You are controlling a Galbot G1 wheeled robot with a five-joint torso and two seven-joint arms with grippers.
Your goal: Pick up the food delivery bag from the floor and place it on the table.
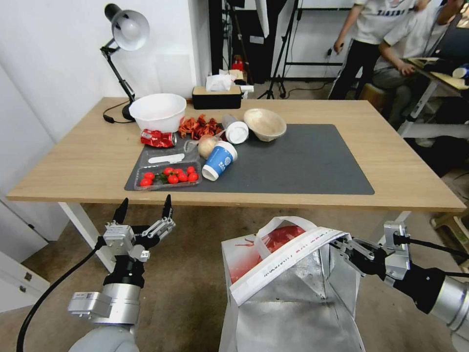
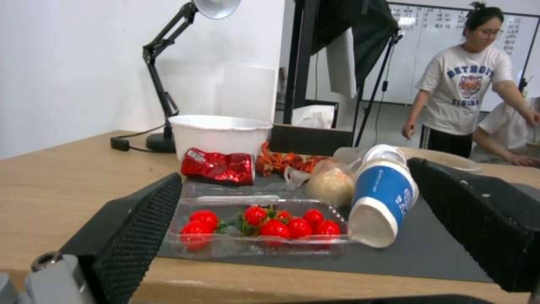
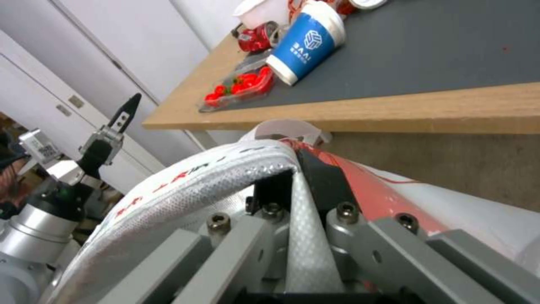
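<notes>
The food delivery bag [image 1: 288, 293] is a red-and-white bag with silver foil lining, standing open in front of the table [image 1: 78, 161], its top below the table's front edge. Its bottom is out of view, so I cannot tell whether it rests on the floor [image 1: 195, 274]. My right gripper [image 1: 342, 249] is shut on the bag's white strap at its right rim; in the right wrist view the strap [image 3: 225, 177] runs between the right gripper [image 3: 303, 169] fingers. My left gripper [image 1: 144, 208] is open and holds nothing, just below the table's front edge at the left, and in the left wrist view the left gripper [image 2: 303, 223] faces the tabletop.
On the table's dark mat [image 1: 303, 161] lie a tomato tray [image 1: 168, 177], a tipped blue cup [image 1: 219, 161], a wooden bowl and food scraps. A white bowl, desk lamp [image 1: 124, 34] and tissue box [image 1: 216, 97] stand at the back. The mat's right half is bare.
</notes>
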